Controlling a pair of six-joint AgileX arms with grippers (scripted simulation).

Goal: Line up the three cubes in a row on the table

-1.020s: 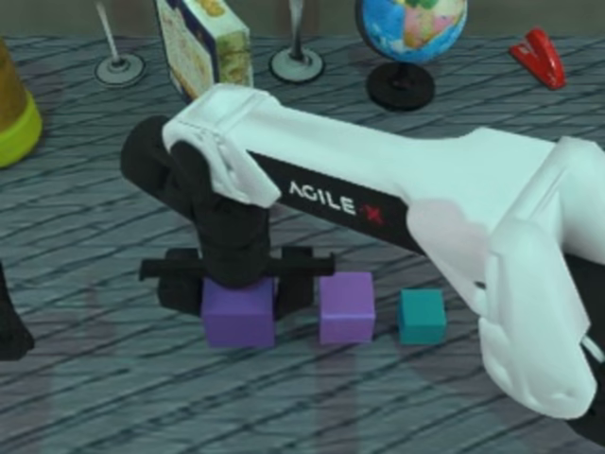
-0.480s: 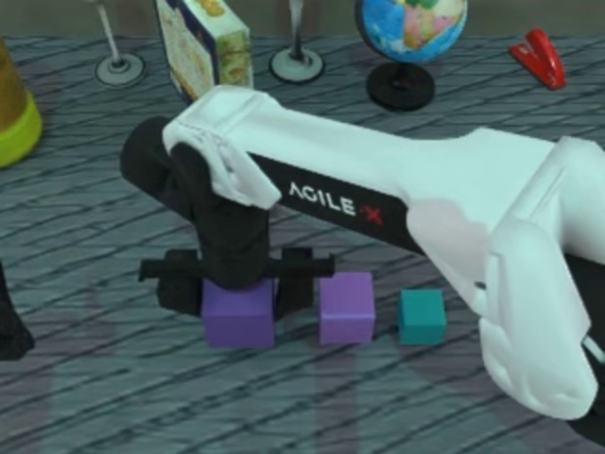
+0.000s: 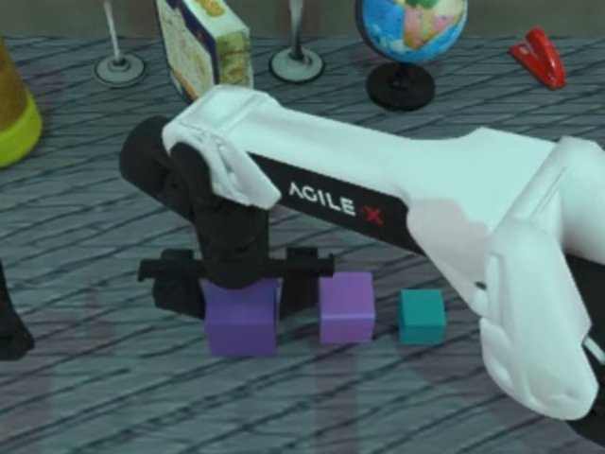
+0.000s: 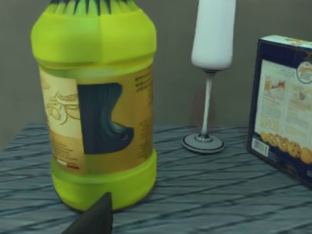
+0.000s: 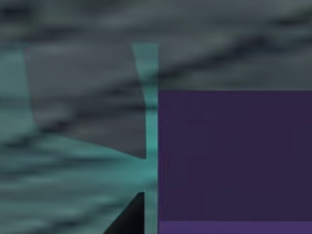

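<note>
Right gripper (image 3: 242,284): fingers straddle the dark cube (image 3: 242,320); pinching or loose, can't tell.
Row: dark cube, lavender cube (image 3: 346,306), teal cube (image 3: 421,316), mid-table toward near edge.
Still to do: release, withdraw.
Left gripper: parked, left edge.

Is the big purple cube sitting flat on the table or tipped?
Flat, as far as shows: the big purple cube has a level top in line with the lavender cube, with the right gripper straddling it.

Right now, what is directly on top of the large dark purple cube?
The right gripper hangs directly over the dark purple cube, its black fingers down at both sides. It covers the cube's far edge, so contact there cannot be seen. Nothing else sits on it.
</note>
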